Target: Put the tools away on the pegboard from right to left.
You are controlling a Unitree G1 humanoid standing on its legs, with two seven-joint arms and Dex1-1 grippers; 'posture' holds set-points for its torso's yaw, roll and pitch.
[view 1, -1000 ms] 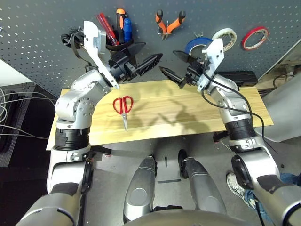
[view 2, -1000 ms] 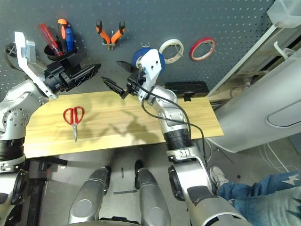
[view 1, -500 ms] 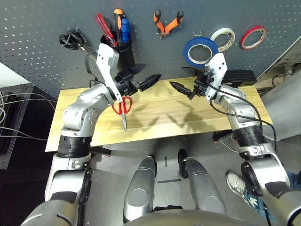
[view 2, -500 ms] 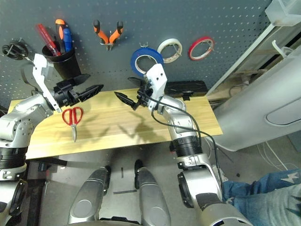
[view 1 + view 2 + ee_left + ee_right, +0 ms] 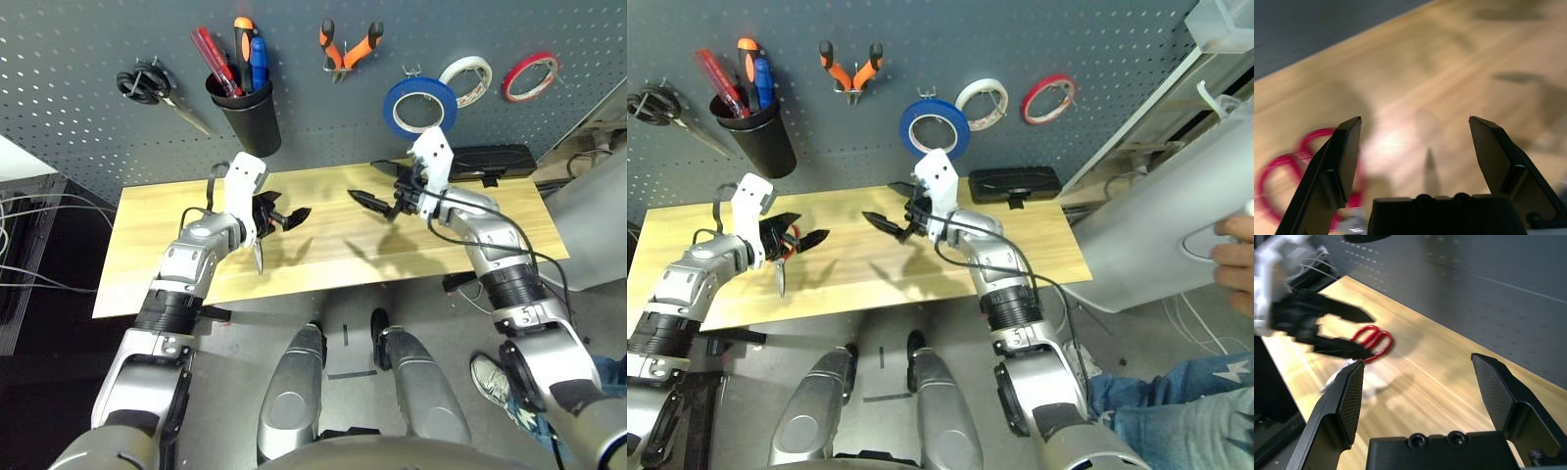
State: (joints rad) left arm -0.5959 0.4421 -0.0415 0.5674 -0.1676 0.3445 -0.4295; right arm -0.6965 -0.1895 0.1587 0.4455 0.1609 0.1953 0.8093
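Observation:
The red-handled scissors (image 5: 1374, 340) lie on the wooden table (image 5: 333, 250), left of its middle. My left gripper (image 5: 294, 217) hovers open just above them and covers most of the handles from the head views; the blade (image 5: 258, 257) pokes out towards me. The handles (image 5: 1283, 171) sit beside one finger, not between the two. My right gripper (image 5: 370, 204) is open and empty above the table's middle. On the pegboard (image 5: 98, 39) hang the blue tape roll (image 5: 419, 106) and the orange-and-black pliers (image 5: 350, 44). The blue screwdriver (image 5: 259, 61) stands in a black cup (image 5: 245, 113).
Black-handled scissors (image 5: 147, 83) hang at the pegboard's left; a white tape roll (image 5: 466, 78) and a red one (image 5: 530, 76) hang at its right. A black box (image 5: 490, 162) lies at the table's back right. A person's hand (image 5: 1234, 255) shows at the far right.
My left arm has come down from the pegboard to the table, over the red scissors. My right arm has dropped from the blue tape roll towards the table's middle.

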